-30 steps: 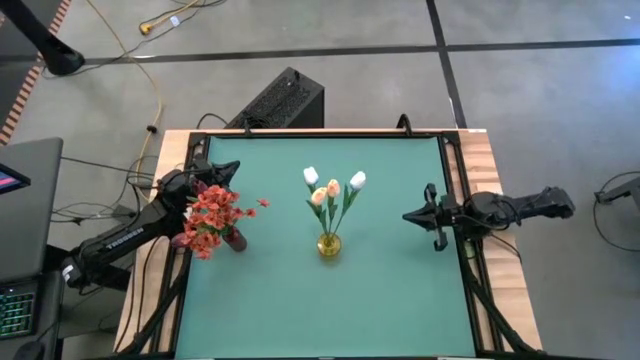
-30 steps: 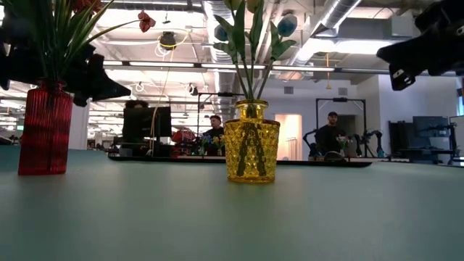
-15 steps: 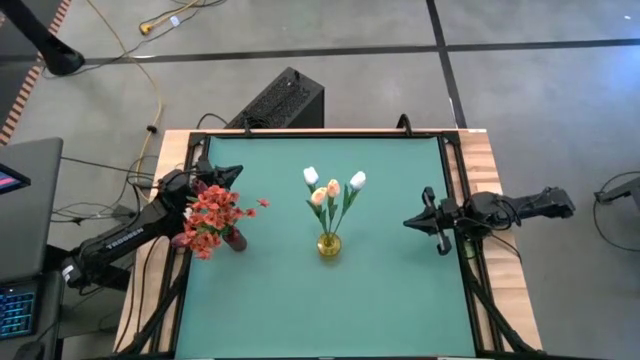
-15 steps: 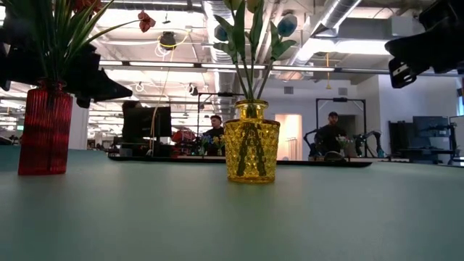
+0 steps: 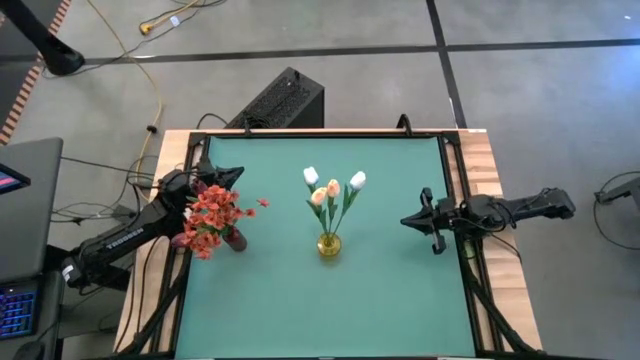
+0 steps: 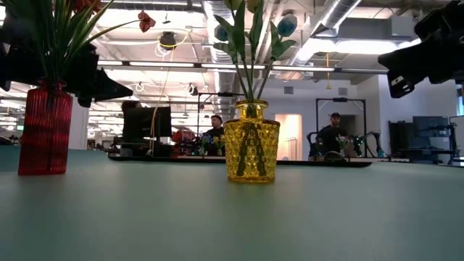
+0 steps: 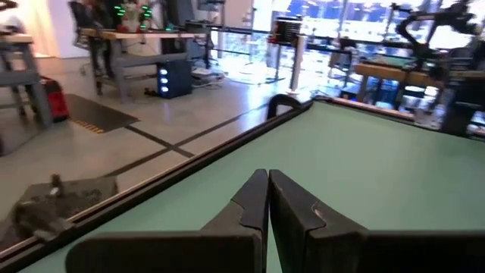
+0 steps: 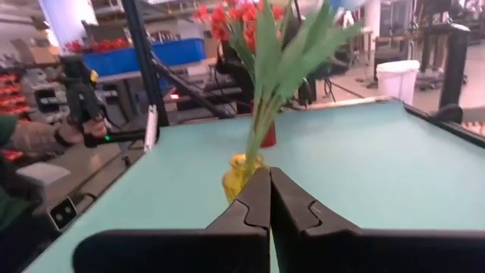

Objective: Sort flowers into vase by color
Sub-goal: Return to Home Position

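Note:
White, cream and peach tulips (image 5: 332, 190) stand by their green stems in a yellow glass vase (image 5: 329, 244) at the table's middle (image 6: 251, 151). Red-orange blossoms (image 5: 211, 218) stand in a red ribbed vase (image 6: 45, 130) near the left edge. My left gripper (image 5: 236, 172) is shut, held level above the table just beyond the red blossoms, holding nothing (image 7: 268, 176). My right gripper (image 5: 405, 220) is shut and empty near the right edge, pointing level toward the yellow vase (image 8: 268, 174).
The green mat (image 5: 390, 290) has bare room in front of and behind both vases. A black frame rail (image 5: 470, 270) borders the table. A black box (image 5: 280, 100) lies on the floor beyond the far edge. People sit at benches in the room behind (image 6: 214, 130).
My right gripper has sunk a little in the low view, staying shut and level. Both vases and their flowers stand as before.

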You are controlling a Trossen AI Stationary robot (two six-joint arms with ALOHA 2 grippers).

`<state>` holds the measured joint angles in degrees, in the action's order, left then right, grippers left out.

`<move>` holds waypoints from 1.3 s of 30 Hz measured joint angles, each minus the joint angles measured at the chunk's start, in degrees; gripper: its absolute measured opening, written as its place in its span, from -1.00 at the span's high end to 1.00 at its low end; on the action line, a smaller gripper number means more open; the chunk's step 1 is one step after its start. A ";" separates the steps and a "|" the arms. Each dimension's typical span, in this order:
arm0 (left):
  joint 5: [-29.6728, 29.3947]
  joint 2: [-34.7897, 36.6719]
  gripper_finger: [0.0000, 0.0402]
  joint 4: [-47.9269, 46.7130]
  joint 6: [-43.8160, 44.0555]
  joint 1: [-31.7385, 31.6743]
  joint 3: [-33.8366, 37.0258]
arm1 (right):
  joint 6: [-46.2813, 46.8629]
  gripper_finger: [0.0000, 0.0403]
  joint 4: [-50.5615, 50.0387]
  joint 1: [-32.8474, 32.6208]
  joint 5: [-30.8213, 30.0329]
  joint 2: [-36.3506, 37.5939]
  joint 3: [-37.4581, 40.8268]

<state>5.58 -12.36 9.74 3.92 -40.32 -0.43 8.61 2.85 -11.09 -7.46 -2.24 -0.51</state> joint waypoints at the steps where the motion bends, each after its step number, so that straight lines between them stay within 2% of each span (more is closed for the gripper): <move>1: -0.99 0.01 1.00 -0.02 0.01 0.00 0.00 | 0.01 0.83 -0.18 0.00 0.06 -0.02 0.00; 5: -6.50 0.00 1.00 -0.44 0.02 0.00 0.00 | 0.01 0.73 -0.21 -0.04 0.19 -0.01 0.02; 10: -12.78 0.02 1.00 -0.46 0.07 0.00 0.00 | 0.01 0.71 -0.30 -0.04 0.19 -0.02 0.04; 15: -16.32 0.02 1.00 -2.50 0.17 0.00 0.00 | 0.01 0.70 -0.44 -0.04 0.19 -0.02 0.07; 20: -16.77 -0.04 1.00 -6.81 0.17 0.00 -0.01 | 0.01 0.70 -0.52 -0.04 0.17 -0.01 0.07; 39: -16.64 -0.28 1.00 -8.52 0.20 0.00 -0.63 | -0.01 0.70 -0.66 -0.04 0.17 -0.02 0.13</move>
<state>-11.05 -12.64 1.22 4.12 -40.32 -1.06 8.60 2.20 -11.14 -7.29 -2.26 -0.38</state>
